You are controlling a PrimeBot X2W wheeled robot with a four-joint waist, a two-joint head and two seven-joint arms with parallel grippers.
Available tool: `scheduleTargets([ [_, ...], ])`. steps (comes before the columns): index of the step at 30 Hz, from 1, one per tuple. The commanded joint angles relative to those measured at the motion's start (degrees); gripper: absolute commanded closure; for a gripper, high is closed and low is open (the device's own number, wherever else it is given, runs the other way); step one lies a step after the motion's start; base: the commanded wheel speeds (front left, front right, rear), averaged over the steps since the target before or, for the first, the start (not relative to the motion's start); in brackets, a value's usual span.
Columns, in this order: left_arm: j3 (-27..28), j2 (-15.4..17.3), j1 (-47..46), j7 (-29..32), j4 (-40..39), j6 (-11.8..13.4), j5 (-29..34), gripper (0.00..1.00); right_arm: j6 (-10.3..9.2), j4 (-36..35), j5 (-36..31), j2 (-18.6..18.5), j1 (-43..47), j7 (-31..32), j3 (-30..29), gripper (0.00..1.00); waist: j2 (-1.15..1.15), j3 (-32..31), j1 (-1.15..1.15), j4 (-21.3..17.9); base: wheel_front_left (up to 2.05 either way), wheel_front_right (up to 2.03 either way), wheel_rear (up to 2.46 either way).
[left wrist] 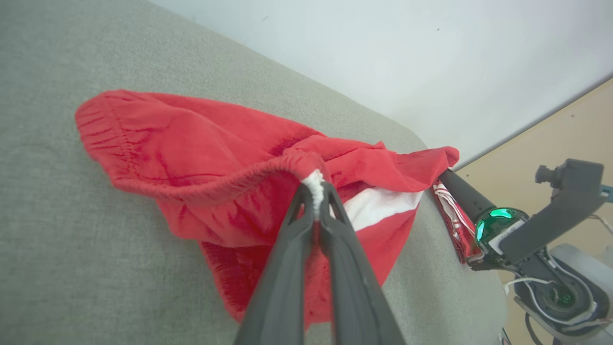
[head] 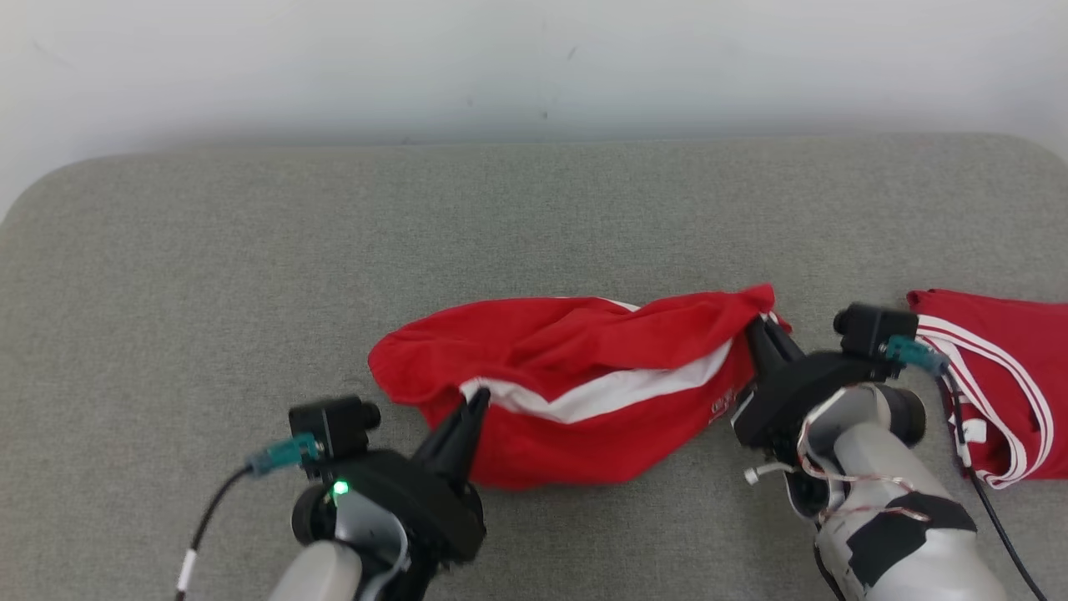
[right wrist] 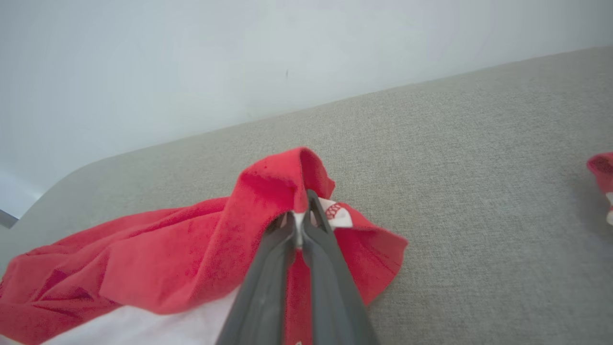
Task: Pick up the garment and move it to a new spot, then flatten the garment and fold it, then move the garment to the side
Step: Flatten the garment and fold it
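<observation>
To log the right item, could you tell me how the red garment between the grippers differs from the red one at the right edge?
The middle garment is pinched at both ends by the left gripper and right gripper; the right-edge garment lies untouched. The middle garment shows one broad white band; the right-edge garment, thin white stripes. Both are red, on the grey surface.

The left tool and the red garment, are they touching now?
Touching. The left wrist view shows the left tool closed on the red garment, with a white edge of the cloth pinched between its fingers.
</observation>
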Motion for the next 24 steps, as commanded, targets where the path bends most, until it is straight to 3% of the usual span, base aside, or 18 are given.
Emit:
scheduleTargets([
  [1, 0.5, 0.3, -1.7, 0.1, -0.6, -0.3, -0.6, 1.00, -0.16, -2.2, 3.3, 0.1, -0.1, 1.6, 0.1, 1.00, -0.01, -0.1, 0.00, -0.2, 0.00, 0.00, 0.00],
  [5, 2.5, 1.7, -7.2, 2.4, -2.3, -1.1, -2.1, 1.00, -0.16, -10.1, 13.1, -2.0, -1.5, 8.9, 0.6, 1.00, -0.01, 0.0, 0.00, -1.1, 0.00, 0.00, 0.00],
  [10, 5.6, 3.9, -16.3, 5.7, -2.9, -1.4, -4.2, 1.00, -0.16, -14.5, 19.4, -2.6, -6.1, 14.8, -1.3, 1.00, -0.01, 2.1, 0.00, -2.6, 0.00, 0.00, 0.00],
  [17, 11.0, 8.3, -32.4, 8.0, 0.0, -0.9, -4.9, 1.00, -0.15, -12.7, 19.9, -0.2, -20.3, 17.2, -4.5, 1.00, -0.01, 11.0, 0.00, -5.9, 0.00, 0.00, 0.00],
  [24, 14.7, 11.7, -48.2, 3.6, 2.7, -1.0, -2.8, 1.00, -0.15, -9.0, 17.2, 1.6, -37.5, 11.5, -8.5, 1.00, -0.01, 20.8, 0.00, -7.1, 0.00, 0.00, 0.00],
])
